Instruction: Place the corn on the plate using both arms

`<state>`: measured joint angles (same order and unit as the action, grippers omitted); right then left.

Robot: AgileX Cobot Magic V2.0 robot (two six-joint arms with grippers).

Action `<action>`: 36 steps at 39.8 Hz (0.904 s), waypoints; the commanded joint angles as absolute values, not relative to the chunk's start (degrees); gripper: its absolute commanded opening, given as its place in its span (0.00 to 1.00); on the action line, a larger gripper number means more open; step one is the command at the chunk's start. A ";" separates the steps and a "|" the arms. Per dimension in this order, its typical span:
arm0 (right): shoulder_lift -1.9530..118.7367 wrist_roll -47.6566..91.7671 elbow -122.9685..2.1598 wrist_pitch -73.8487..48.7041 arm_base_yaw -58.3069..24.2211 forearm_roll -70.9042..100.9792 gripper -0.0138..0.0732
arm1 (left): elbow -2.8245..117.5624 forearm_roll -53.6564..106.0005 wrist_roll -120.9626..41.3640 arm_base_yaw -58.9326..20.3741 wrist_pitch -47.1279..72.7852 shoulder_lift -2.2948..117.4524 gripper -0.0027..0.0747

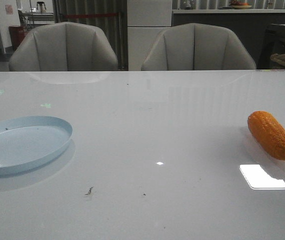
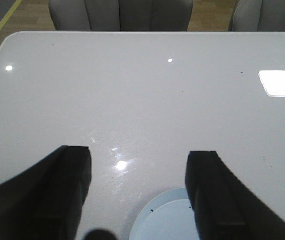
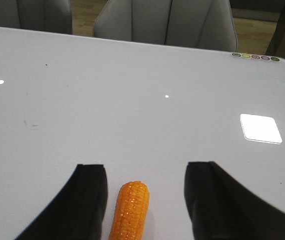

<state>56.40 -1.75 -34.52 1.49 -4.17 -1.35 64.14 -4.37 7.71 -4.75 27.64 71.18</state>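
The orange corn (image 1: 271,135) lies on the white table at the right, one end toward the front. In the right wrist view the corn (image 3: 130,210) rests on the table below and between the fingers of my open right gripper (image 3: 145,170), nearer one finger, untouched. The pale blue plate (image 1: 57,124) sits on the left part of the table. In the left wrist view, part of the plate (image 2: 167,220) shows under my open left gripper (image 2: 138,155), which holds nothing. Neither gripper appears in the front view.
Two grey chairs (image 1: 65,47) stand behind the table's far edge. A bright window reflection (image 1: 262,177) lies in front of the corn. Small dark specks (image 1: 89,190) mark the table surface near the front.
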 commanded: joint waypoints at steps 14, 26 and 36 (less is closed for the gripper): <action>55.83 -1.81 -36.51 7.88 -4.05 -1.27 0.69 | 80.33 -8.68 8.35 -4.74 39.76 96.93 0.65; 55.83 -1.81 -36.51 7.88 -4.05 -1.27 0.69 | 80.33 -8.68 8.35 -4.74 41.03 106.47 0.65; 55.83 -1.81 -36.51 7.88 -4.05 -1.27 0.69 | 80.33 -8.46 8.35 -4.74 42.73 109.44 0.65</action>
<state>56.40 -1.75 -34.52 2.64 -4.17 -1.35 78.36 -8.06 7.71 -4.75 43.57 111.83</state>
